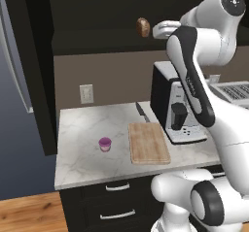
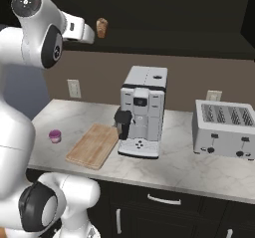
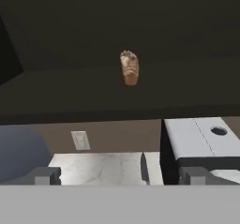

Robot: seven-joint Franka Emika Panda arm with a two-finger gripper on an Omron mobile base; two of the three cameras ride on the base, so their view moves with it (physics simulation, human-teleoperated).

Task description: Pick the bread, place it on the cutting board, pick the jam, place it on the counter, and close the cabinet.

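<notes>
Gripper (image 3: 121,175) jaws spread wide, holding nothing, lined up short of the bread (image 3: 130,67) on the open cabinet (image 3: 56,92) shelf above the coffee machine (image 2: 142,112) — overshoot could shove it deeper.

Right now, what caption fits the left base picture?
Small brown bread loaf up in the dark cabinet, purple jam jar beside the tan wooden cutting board.
</notes>
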